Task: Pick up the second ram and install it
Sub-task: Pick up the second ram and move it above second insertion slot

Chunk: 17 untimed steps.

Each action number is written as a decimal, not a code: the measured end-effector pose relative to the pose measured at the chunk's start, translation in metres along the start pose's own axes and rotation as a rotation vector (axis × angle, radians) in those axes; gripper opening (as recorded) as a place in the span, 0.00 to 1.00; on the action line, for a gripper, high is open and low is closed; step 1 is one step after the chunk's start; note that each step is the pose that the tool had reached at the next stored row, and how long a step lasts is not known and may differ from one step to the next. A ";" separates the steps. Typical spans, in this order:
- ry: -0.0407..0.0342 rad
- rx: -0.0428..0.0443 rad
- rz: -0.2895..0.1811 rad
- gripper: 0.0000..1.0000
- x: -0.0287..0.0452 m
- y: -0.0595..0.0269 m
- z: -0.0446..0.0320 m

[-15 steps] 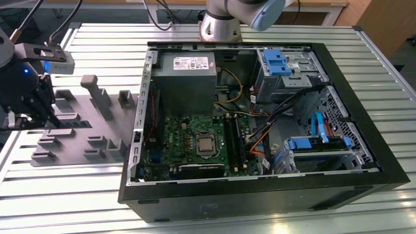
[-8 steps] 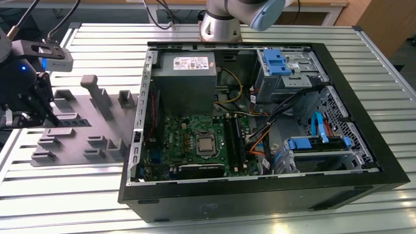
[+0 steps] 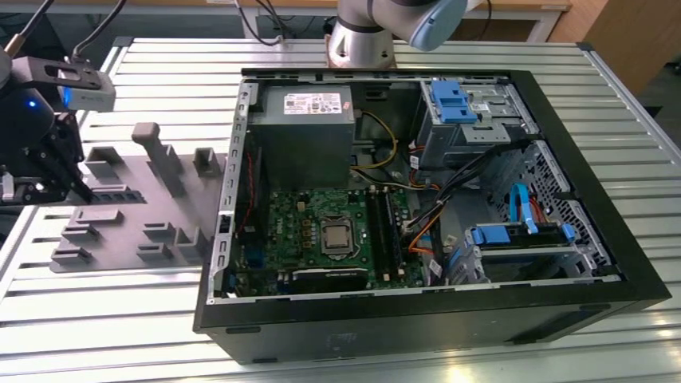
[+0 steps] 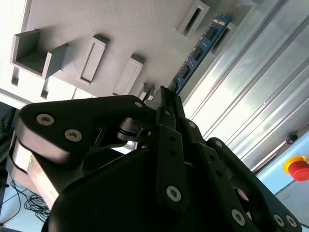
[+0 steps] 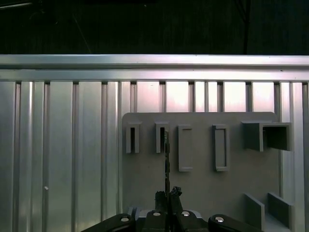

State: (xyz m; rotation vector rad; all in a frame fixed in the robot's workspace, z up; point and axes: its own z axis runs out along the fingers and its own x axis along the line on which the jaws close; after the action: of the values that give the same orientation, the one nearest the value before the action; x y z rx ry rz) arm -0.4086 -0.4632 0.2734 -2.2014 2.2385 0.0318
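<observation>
The pincer [image 4: 164, 94] is matte black, built of flat linkage bars pinned with round silver screw heads [image 4: 173, 193]. In the exterior view, its black wrist block carries a grey box [image 3: 91, 86], thin black cables [image 3: 98, 30] and a blue light [image 3: 32, 104]. The arm's base column [image 3: 360, 44] is silver with 1 pale blue-grey joint cap [image 3: 436, 20].

The second ram [image 4: 197, 53] is dark blue with black chips. The tray [image 3: 126, 221] is grey, the ribbed table [image 3: 107, 319] silver, the motherboard [image 3: 303, 219] green.
</observation>
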 end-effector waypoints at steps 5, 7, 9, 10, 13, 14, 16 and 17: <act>0.0000 0.0000 0.000 0.14 -0.0001 0.0001 -0.0060; 0.0001 -0.0001 0.000 0.14 -0.0001 0.0001 -0.0083; 0.0000 0.0000 0.000 0.14 -0.0002 0.0001 -0.0107; 0.0000 0.0000 0.000 0.14 -0.0002 0.0002 -0.0119; 0.0000 -0.0001 0.000 0.14 -0.0003 0.0002 -0.0158; 0.0000 0.0000 0.000 0.14 -0.0003 0.0002 -0.0171; 0.0000 -0.0001 0.000 0.14 -0.0003 0.0002 -0.0197; 0.0001 -0.0001 0.000 0.14 -0.0003 0.0003 -0.0208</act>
State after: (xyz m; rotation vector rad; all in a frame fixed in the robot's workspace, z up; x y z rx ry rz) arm -0.4086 -0.4632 0.2942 -2.2014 2.2387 0.0318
